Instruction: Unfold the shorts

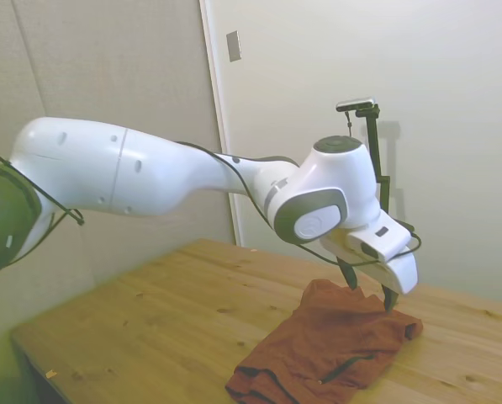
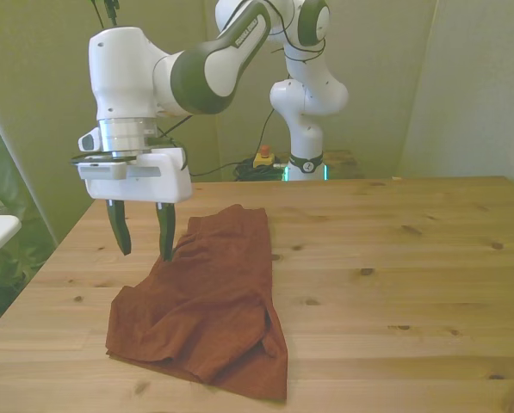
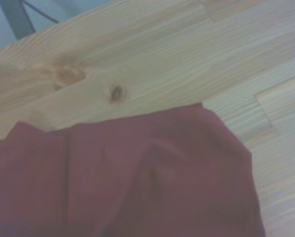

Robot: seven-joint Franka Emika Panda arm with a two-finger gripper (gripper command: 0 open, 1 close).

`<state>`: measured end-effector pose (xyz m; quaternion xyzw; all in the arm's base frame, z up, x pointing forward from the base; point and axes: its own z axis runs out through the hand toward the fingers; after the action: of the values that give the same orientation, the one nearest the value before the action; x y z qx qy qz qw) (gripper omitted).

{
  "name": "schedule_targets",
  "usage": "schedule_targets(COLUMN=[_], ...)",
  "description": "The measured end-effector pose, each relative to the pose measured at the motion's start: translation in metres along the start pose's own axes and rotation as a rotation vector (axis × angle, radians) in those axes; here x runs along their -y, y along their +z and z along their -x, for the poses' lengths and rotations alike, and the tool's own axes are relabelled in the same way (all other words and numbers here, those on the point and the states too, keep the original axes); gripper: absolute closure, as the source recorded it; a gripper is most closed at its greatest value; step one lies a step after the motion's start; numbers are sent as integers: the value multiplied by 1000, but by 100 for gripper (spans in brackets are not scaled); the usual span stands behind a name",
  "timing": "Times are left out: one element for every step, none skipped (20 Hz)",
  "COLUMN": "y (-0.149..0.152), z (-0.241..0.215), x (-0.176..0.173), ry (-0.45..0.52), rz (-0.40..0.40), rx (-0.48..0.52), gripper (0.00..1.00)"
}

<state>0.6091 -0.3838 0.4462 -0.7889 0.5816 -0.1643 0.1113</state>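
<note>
On the wooden desk [image 2: 411, 258], the shorts [image 2: 209, 301] are lying in a crumpled, folded heap, toward the front view's left. One end is reaching back toward the far edge, and the broader end is bunching up near the front edge. In the side view, a dark trim line is showing near the closer end of the shorts [image 1: 335, 345]. Above the heap's edge at the front view's left, the pincer [image 2: 142, 230] is hanging with its two dark fingers pointing down and standing apart, holding nothing. One fingertip [image 2: 165, 249] is lining up with the fabric's edge in the front view, while the other is hanging over bare wood beside it. Whether the tip at the fabric's edge is touching the cloth is not clear. From the wrist view, a rounded fold of the shorts [image 3: 137, 182] is lying against the desk [image 3: 152, 64].
</note>
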Motion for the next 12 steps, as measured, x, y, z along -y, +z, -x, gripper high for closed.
schedule_targets(y=[3, 6, 9, 13, 17, 21, 27, 33, 39, 45, 50, 55], z=[-7, -12, -17, -21, -23, -24, -25, -25, -25, -26, -28, -30], x=[-1, -2, -3, -3, -2, -1, 1, 3, 3, 3, 1, -1], ry=[10, 19, 26, 31, 34, 36, 38, 41, 43, 47, 51, 55], rz=[-5, -8, -10, -10, -10, -10, -8, -6, -2, 2, 8, 11], rx=[-1, 1, 3, 2, 2, 3, 5, 9, 14, 19, 26, 31], gripper=[0, 0, 0, 0, 0, 0, 0, 0, 0, 0, 0, 0])
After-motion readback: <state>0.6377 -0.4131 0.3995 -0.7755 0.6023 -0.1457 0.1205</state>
